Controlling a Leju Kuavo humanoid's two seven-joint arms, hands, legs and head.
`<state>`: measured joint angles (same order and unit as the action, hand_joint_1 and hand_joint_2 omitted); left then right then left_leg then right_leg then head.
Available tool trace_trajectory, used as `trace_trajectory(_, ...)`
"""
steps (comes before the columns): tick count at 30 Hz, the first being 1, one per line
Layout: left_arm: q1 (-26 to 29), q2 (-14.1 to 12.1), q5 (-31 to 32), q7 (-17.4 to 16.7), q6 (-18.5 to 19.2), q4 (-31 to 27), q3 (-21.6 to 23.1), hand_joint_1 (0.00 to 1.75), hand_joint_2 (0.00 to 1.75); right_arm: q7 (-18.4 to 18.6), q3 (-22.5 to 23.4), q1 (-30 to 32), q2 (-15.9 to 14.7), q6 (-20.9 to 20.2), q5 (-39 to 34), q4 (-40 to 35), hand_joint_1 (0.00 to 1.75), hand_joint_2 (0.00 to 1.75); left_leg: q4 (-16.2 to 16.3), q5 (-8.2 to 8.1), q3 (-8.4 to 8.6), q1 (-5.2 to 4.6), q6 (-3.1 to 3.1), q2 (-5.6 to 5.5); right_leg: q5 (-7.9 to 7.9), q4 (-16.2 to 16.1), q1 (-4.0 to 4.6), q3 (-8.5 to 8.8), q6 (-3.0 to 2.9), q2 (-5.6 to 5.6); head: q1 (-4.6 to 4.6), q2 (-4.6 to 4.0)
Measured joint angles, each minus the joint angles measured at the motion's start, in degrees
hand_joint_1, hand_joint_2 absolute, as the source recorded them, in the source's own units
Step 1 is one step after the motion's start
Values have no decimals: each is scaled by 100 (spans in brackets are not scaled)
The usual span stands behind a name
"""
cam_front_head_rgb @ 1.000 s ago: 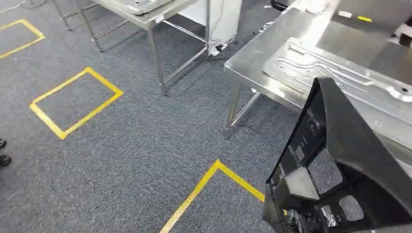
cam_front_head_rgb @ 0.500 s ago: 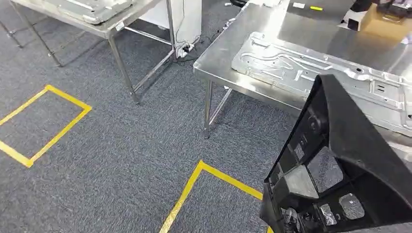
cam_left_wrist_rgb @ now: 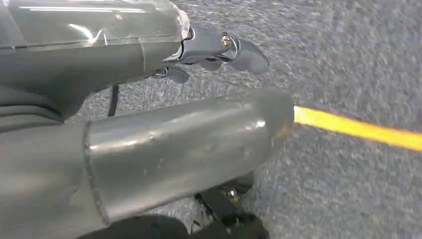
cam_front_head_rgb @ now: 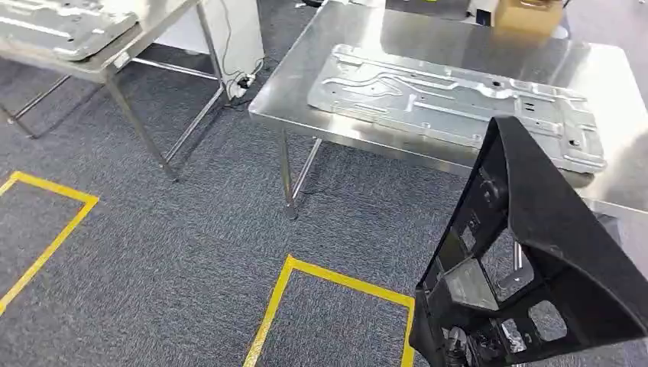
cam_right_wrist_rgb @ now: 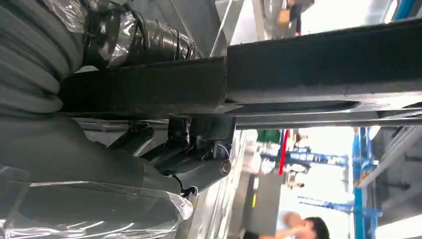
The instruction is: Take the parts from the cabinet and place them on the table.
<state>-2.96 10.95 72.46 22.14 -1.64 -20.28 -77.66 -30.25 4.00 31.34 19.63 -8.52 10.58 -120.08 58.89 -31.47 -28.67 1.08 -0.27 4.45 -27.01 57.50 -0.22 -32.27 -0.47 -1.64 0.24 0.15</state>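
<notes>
Black plastic part [cam_front_head_rgb: 535, 260] fills the frame's lower right, gripped by the right hand [cam_right_wrist_rgb: 164, 149] (left hand [cam_left_wrist_rgb: 219, 50] hangs empty, fingers loosely apart), before the steel table [cam_front_head_rgb: 428, 46].

A metal panel [cam_front_head_rgb: 451, 95] lies on the worktop [cam_front_head_rgb: 611, 76] ahead, a box [cam_front_head_rgb: 527, 15] behind it. A second worktop [cam_front_head_rgb: 145, 34] (bearing another panel [cam_front_head_rgb: 57, 27]) stands left. The held part [cam_front_head_rgb: 535, 260] rises front right.
</notes>
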Motion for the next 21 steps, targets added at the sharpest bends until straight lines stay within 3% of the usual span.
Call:
trace_trajectory(1, -1, 0, 4, 0, 2, 0, 0, 0, 0, 9, -15, -9, -2, 20, -2, 0, 175, 175, 264, -176, -123, 11, -6, -234, 9, -11, -9, 6, -45, 51, -2, 0)
trace_trajectory(2, 6, 0, 11, -2, 9, 0, -4, 0, 0, 31, -37, -31, -6, 35, 2, 2, 175, 175, 704, -409, -339, 14, -9, -344, 8, -10, -10, 3, -62, 119, -2, 0)
trace_trajectory(4, 35, 0, 11, -2, 17, 0, -20, 0, 0, 50, -77, -25, -24, 48, 4, 4, 175, 175, 1530, -701, -773, 11, -32, -402, -1, -1, 5, 8, -78, 285, -2, 0)
trace_trajectory(5, 48, 0, 11, -4, 26, 0, -28, 0, 0, 57, -85, -25, -26, 48, 4, 4, 175, 175, 1655, -644, -875, 11, -33, -403, -5, 8, 12, 11, -83, 376, -2, 0)
trace_trajectory(6, 57, 0, 11, -9, 35, 0, -33, 0, 0, 72, -92, -25, -33, 52, 4, 4, 175, 175, 1484, -439, -838, 11, -25, -411, -15, 21, 17, 22, -82, 469, -2, 0)
trace_trajectory(8, 50, -10, 2, -48, 40, 0, -37, 0, 0, 92, -129, -24, -52, 111, 2, 4, 175, 175, 597, 140, -499, 12, 14, -490, -49, 69, 16, 42, -58, 638, -2, 0)
trace_trajectory(9, 55, -35, -13, -61, 31, 0, -48, 0, 0, 90, -162, -23, -72, 162, -15, 4, 175, 175, 160, 335, -336, 12, 47, -707, -73, 105, 5, 26, -40, 700, -2, 0)
trace_trajectory(10, 59, -88, -22, -59, 22, 7, -66, 0, 0, 85, -195, -29, -98, 223, -35, 4, 175, 175, 48, 239, -321, 9, 60, -876, -100, 169, 40, 2, 1, 734, 2, 0)
trace_trajectory(11, 55, -116, -26, -48, 9, 22, -83, 0, 0, 79, -241, -9, -133, 308, -55, 4, 175, 175, 52, 258, -319, 0, 80, -801, -100, 164, 10, -26, 30, 792, -2, 0)
trace_trajectory(13, 40, -157, -28, -33, -20, 48, -87, 0, 0, 68, -291, 26, -164, 510, -26, 4, 175, 175, 42, 261, -288, -40, 130, -757, -89, 134, -19, -31, 106, 851, 0, 0)
trace_trajectory(14, 28, -160, -24, -22, -24, 63, -89, 0, 0, 74, -312, 32, -175, 598, 13, 2, 175, 175, -17, 298, -275, 20, 179, -734, -89, 132, 19, -35, 145, 872, -2, 0)
trace_trajectory(15, 27, -162, -22, -15, -31, 79, -90, 0, 0, 81, -332, 37, -195, 656, 35, -2, 175, 175, -56, 332, -249, 37, 214, -655, -135, 192, 4, -29, 150, 748, -2, 0)
trace_trajectory(16, 30, -184, -15, -9, -35, 81, -90, 0, 0, 87, -363, 38, -208, 717, 52, -11, 175, 175, -89, 342, -231, 41, 252, -645, -291, 391, 17, -123, 196, 455, 11, 0)
trace_trajectory(17, 54, -186, -4, -9, -26, 83, -94, 0, 0, 107, -396, 15, -230, 796, 101, -11, 175, 175, -98, 344, -231, 30, 281, -585, -539, 812, -9, -343, 242, 305, 9, 0)
trace_trajectory(19, 78, -190, -2, -11, 9, 85, -109, 0, 0, 162, -459, 18, -258, 957, 220, -11, 175, 175, -94, 320, -233, 25, 279, -503, -867, 1662, -58, -786, 307, 215, 9, 0)
trace_trajectory(20, 80, -190, -2, -13, 11, 85, -122, 0, 0, 188, -481, 24, -267, 1030, 267, -11, 175, 175, -94, 302, -226, 26, 275, -471, -854, 1845, -78, -899, 333, 203, 9, 0)
trace_trajectory(21, 86, -188, 13, -17, 24, 85, -129, 0, 0, 227, -507, 23, -277, 1129, 334, -11, 175, 175, -93, 288, -207, 32, 260, -460, -711, 1757, -101, -874, 351, 193, 9, 0)
